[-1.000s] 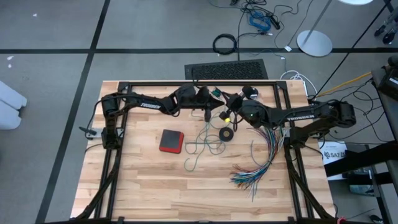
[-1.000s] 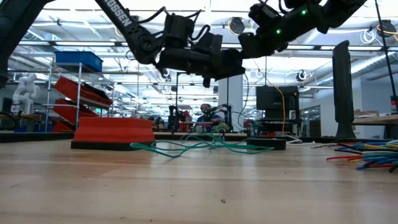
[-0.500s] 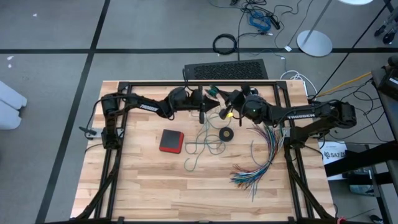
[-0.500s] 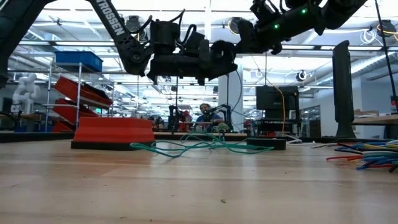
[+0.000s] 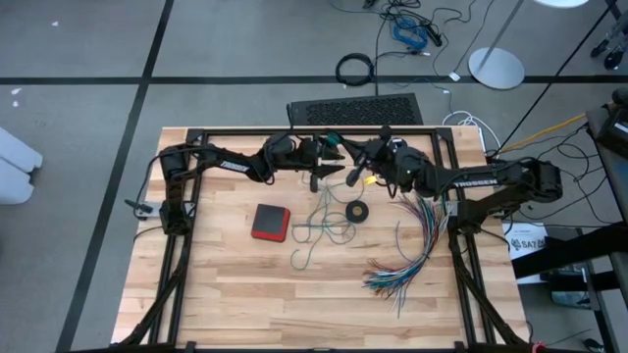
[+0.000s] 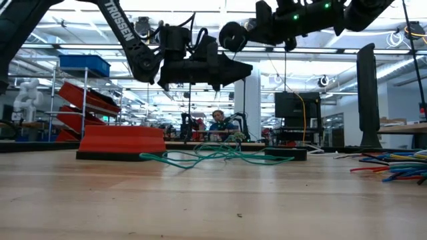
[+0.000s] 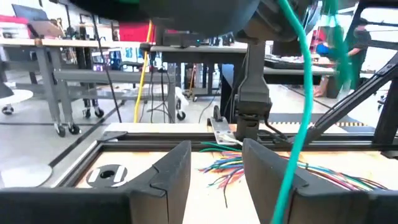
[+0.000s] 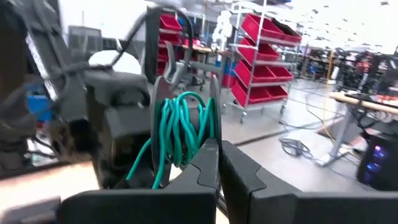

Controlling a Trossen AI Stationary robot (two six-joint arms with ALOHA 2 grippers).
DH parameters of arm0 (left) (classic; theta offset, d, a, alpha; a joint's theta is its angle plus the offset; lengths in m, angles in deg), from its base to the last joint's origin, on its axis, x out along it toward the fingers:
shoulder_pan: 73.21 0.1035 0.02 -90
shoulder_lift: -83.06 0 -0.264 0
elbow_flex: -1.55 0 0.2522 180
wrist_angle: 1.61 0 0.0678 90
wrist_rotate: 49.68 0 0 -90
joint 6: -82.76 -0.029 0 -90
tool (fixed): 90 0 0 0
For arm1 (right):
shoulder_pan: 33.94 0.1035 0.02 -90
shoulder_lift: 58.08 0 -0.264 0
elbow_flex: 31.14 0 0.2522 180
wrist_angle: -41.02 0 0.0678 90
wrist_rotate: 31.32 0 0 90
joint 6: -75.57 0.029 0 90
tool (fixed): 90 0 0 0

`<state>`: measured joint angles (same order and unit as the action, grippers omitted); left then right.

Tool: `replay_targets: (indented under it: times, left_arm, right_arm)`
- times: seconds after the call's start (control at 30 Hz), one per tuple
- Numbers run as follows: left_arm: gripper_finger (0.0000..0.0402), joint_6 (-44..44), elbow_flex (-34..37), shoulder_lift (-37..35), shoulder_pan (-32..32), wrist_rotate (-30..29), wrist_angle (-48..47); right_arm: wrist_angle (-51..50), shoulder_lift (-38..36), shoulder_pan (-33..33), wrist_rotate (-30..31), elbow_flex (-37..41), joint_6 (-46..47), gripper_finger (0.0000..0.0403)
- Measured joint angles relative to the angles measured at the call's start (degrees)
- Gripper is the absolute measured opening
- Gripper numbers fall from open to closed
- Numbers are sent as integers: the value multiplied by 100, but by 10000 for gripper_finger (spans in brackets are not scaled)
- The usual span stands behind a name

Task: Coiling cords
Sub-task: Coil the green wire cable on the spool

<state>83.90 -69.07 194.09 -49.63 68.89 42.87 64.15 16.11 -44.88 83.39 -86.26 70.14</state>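
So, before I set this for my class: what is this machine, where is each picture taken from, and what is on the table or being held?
Two dark robot arms work over a wooden table. One picture looks straight down, one looks level across the tabletop, and two come from cameras on the wrists. The right gripper is shut on a wound bundle of the teal-green cord, raised above the table. The left gripper faces it with fingers apart, holding nothing. The rest of that cord lies loose on the table beside a red block, a black ring and a fan of multicoloured wires.
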Motion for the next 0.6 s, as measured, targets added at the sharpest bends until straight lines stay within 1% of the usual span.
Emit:
replay_targets:
  times: [0.13, 0.4, 0.6]
  left_arm:
    - [152, -2, -2, 94, 28, -1, 76]
    - [152, 159, -2, 161, 224, 831, 154]
    - [152, 305, -2, 161, 322, 1316, 445]
  right_arm:
    - [59, -141, 2, -130, 0, 28, 0]
    - [-452, -781, 2, -111, 0, -108, 0]
    - [-967, -1270, 2, -109, 0, -108, 0]
